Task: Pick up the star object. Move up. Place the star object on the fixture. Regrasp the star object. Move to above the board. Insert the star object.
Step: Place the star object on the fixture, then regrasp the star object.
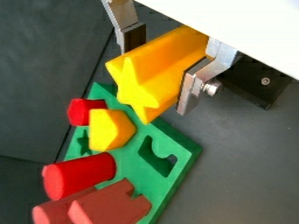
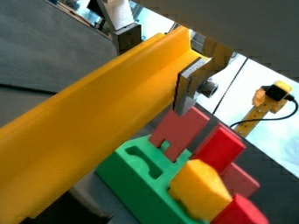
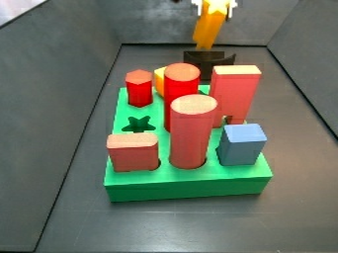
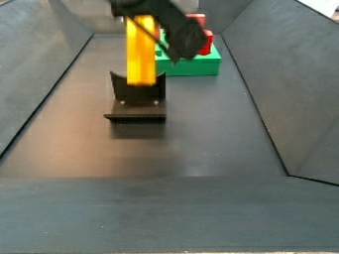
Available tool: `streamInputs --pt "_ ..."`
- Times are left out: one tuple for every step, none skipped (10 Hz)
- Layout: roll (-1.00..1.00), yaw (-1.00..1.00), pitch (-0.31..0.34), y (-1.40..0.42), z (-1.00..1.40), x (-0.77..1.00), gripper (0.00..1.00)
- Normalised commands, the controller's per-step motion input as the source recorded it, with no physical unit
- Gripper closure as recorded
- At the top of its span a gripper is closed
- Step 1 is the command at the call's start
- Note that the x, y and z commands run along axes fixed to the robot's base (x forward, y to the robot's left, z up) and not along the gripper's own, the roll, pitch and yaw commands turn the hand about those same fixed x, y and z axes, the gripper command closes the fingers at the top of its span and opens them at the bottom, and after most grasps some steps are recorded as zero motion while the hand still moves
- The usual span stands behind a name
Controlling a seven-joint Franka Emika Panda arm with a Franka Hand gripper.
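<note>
My gripper [image 1: 162, 66] is shut on the star object [image 1: 152, 74], a long yellow-orange bar with a star-shaped end. The bar also fills a wrist view [image 2: 105, 122]. In a side view the gripper [image 4: 139, 15] holds the star object [image 4: 138, 55] upright, its lower end at the black fixture [image 4: 137, 107]; I cannot tell if they touch. In a side view the star object [image 3: 208, 30] hangs over the fixture [image 3: 211, 57] behind the green board [image 3: 185, 183]. The board's star-shaped hole [image 3: 136, 125] is open.
The board [image 1: 176, 175] carries red pegs [image 3: 192, 128], a salmon block [image 3: 132, 151], a blue block [image 3: 242, 143] and a yellow block [image 1: 111, 127]. The fixture [image 1: 251, 83] shows beside the fingers. Grey sloped walls [image 4: 40, 89] enclose the dark floor.
</note>
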Motion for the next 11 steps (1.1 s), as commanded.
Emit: streamInputs --pt "-0.08 -0.06 -0.093 0.03 -1.0 0.11 1.0" --pt "-0.07 -0.03 -0.102 0.03 -1.0 0.12 1.0" --pt "-0.07 -0.01 -0.095 0.03 -0.94 0.11 1.0" --pt "-0.06 0.01 -0.08 0.02 -0.7 0.1 1.0" --pt "-0.06 0.02 -0.07 0.01 -0.53 0.09 1.0" --pt "-0.06 0.02 -0.059 0.0 -0.43 0.07 1.0" --pt "-0.06 0.03 -0.05 -0.01 -0.24 0.05 1.0" --pt "-0.06 0.03 -0.044 -0.02 -0.19 0.05 1.0" --pt "0.0 0.0 0.0 0.0 0.0 0.0 0.0" --pt "0.0 0.04 0.023 0.0 1.0 0.0 0.0" --pt "0.01 0.04 0.028 0.0 1.0 -0.01 0.0"
